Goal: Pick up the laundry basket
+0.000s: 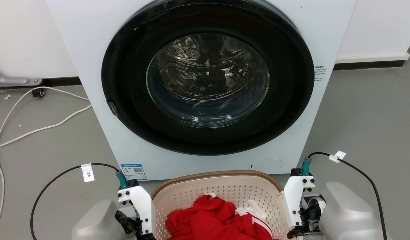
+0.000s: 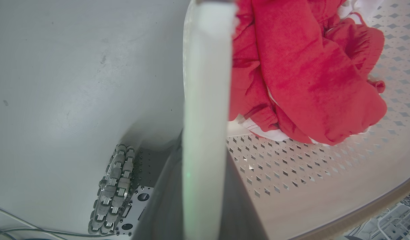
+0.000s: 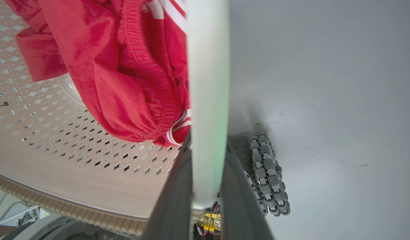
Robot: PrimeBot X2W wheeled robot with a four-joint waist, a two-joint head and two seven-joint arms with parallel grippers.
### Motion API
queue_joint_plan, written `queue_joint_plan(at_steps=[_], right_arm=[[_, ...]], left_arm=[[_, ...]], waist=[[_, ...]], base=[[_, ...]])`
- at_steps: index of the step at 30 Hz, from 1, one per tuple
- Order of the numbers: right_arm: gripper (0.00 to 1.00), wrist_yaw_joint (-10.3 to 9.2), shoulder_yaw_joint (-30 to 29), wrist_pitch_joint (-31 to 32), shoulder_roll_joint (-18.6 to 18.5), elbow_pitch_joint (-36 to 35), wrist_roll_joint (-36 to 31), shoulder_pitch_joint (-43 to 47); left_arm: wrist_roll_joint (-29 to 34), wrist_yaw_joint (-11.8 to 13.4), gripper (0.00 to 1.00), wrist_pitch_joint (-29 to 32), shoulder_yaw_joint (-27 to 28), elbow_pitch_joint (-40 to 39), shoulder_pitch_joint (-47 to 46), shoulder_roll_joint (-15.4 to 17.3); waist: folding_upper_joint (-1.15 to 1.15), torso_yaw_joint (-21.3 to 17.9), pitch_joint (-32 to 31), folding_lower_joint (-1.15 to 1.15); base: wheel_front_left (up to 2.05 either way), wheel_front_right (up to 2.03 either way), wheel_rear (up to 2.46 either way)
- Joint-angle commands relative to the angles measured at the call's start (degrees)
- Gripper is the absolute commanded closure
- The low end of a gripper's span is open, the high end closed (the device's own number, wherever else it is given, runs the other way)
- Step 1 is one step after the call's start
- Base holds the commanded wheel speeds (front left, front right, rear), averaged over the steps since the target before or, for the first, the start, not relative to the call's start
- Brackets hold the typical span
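Closest in, seen from the head, the left gripper (image 1: pixel 140 216) and right gripper (image 1: pixel 296 213) are pointing down at either side of the basket (image 1: pixel 191 193), and their fingertips are hiding below the wrists. The basket is sitting just in front of the washer (image 1: pixel 91 50), between the two arms, with its brown rim (image 1: pixel 218 174) curving toward the machine. Red clothes (image 1: pixel 211 216) with white stripes are lying heaped inside. The washer's round door (image 1: pixel 207 80) is facing us, shut, and a white cable (image 1: pixel 41 128) is trailing across the grey floor (image 1: pixel 365 116) off to the left.

From the left wrist, two dark fingers (image 2: pixel 161 213) are pressing on both faces of the basket's white left handle (image 2: pixel 205 100), so that gripper is clamped on it. The clothes are spilling over the perforated bottom on one side. On the other side, the robot's left wheel (image 2: pixel 113 190) is resting on the floor.

From the right wrist, things are looking mirrored. The fingers are closing on the right handle (image 3: pixel 208 100), the clothes are bunching against its inner side, and the right wheel (image 3: pixel 268 173) is standing on the floor beyond. Whether the basket is touching the floor or hanging clear of it, I cannot tell.
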Motion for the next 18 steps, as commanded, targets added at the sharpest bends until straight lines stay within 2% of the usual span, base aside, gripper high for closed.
queue_joint_plan(at_steps=[1, 18], right_arm=[[1.0, -0.04, 0.1, -0.2, -0.6, 0.0, -0.4, 0.0], [1.0, -0.04, -1.0, -1.8, -0.6, 0.0, -1.9, 0.3]], left_arm=[[0.0, 0.1, 1.0, -0.1, -0.1, 0.1, 0.2, 0.4], [-0.6, 0.6, 1.0, -0.2, -0.5, 0.1, 0.3, 0.0]], waist=[[0.0, 0.0, 0.0, 0.0], [0.0, 0.3, -0.1, 0.0]], base=[[0.0, 0.0, 0.0], [0.0, 0.0, 0.0]])
